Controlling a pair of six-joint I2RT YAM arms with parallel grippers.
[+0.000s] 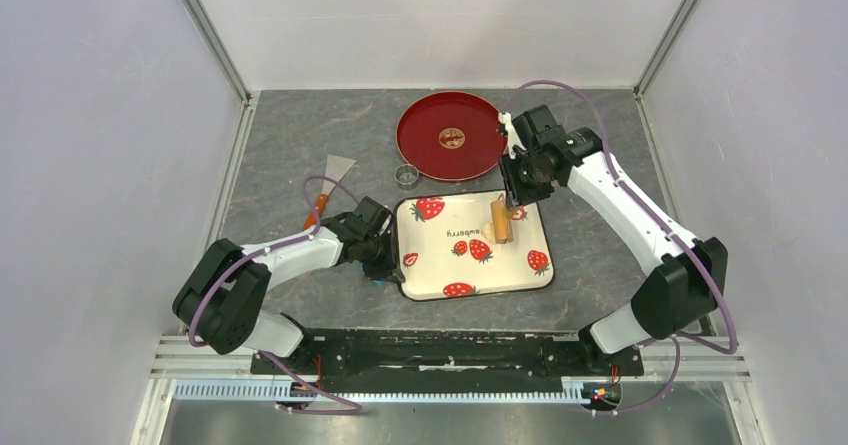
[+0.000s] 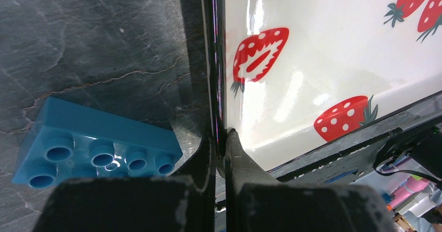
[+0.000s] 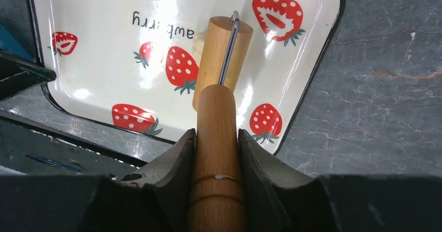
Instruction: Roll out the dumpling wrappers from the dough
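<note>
L arm (image 1: 290, 255) lies low, reaching right w/ left gripper (image 2: 221, 138) pinched tight on the left rim of the strawberry tray (image 1: 440, 265). R arm (image 1: 620, 200) bends in from far right, wrist tipped down. The right gripper (image 3: 216, 141) is clamped on the handle of the wooden roller (image 3: 221, 49), drum resting in the tray's far-right part. Dumpling wrapper (image 3: 197, 45): pale cream, only a sliver shows, peeking out at the drum's left side, rest hidden.

We see a robotics lab cell: pale wall panels (image 1: 100, 115) and slim metal corner posts (image 1: 210, 35) enclose a dark grey marbled tabletop (image 1: 290, 135), and a white-and-black left robot arm (image 1: 295, 253) and right robot arm (image 1: 630, 210) are bolted to a black rail (image 1: 440, 350).
</note>
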